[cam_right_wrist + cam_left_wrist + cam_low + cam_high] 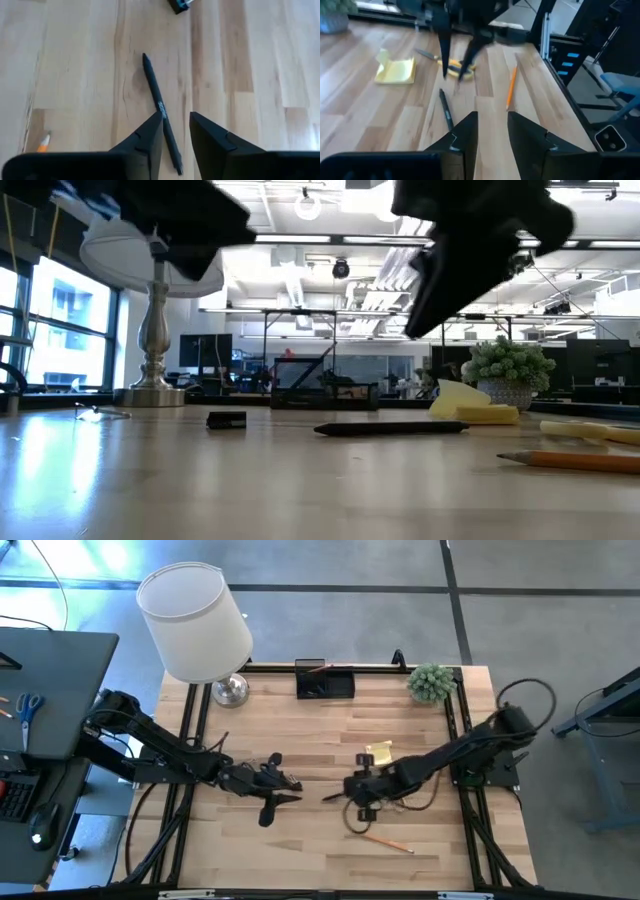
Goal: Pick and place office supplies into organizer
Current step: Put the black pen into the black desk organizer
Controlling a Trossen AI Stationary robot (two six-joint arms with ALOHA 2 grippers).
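Note:
A dark pen [159, 107] lies flat on the wooden table, also seen in the low view [390, 428]. My right gripper [175, 135] hovers above the pen's near end, open by a narrow gap, with nothing between the fingers. My left gripper [492, 135] is open by a similar gap, held above the table [290, 790] and pointing at the pen [445, 107]. A pencil [511, 87], a yellow sticky-note pad [378, 753] and yellow-handled scissors [457, 67] lie near the right arm. The black organizer [325, 682] stands at the far edge.
A white-shaded lamp [195, 625] stands at the far left and a small green plant [432, 682] at the far right. A small black clip [226, 419] lies left of the pen. A black frame runs along the table's left, far and right edges.

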